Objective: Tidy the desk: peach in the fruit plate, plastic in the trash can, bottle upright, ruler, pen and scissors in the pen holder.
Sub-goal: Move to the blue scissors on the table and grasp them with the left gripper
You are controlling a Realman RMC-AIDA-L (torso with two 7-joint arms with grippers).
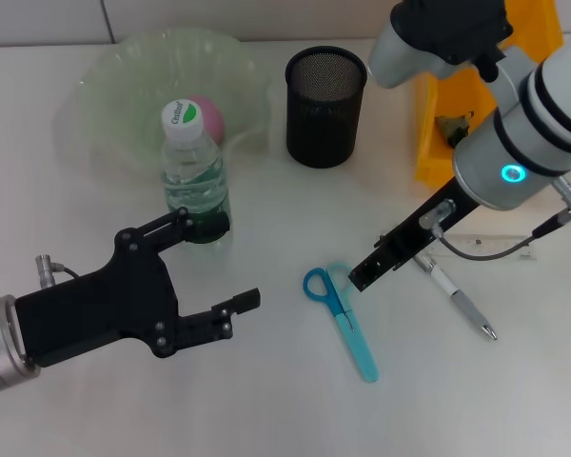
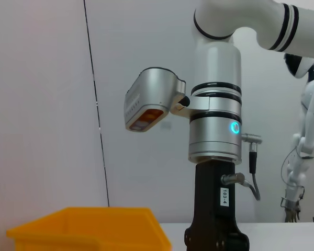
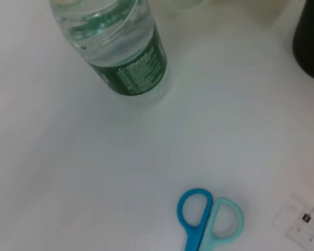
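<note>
Left hand [image 1: 226,265]: fingers spread, empty, at 8 o'clock well above the bench [image 1: 266,400], just beside the bottle [image 1: 194,176]. Bottle: upright, at 10 o'clock, in front of the plate [image 1: 124,86]. Peach [image 1: 209,116]: in the plate, behind the bottle cap. Holder [image 1: 325,107]: at 12 o'clock. Scissors [image 1: 343,309]: flat near centre, handles toward the bottle. Pen [image 1: 457,297]: flat at 4 o'clock. Right hand [image 1: 364,273]: low over the bench between scissors and pen; finger state cannot be told. Yellow bin [image 1: 428,124]: at 2 o'clock.
</note>
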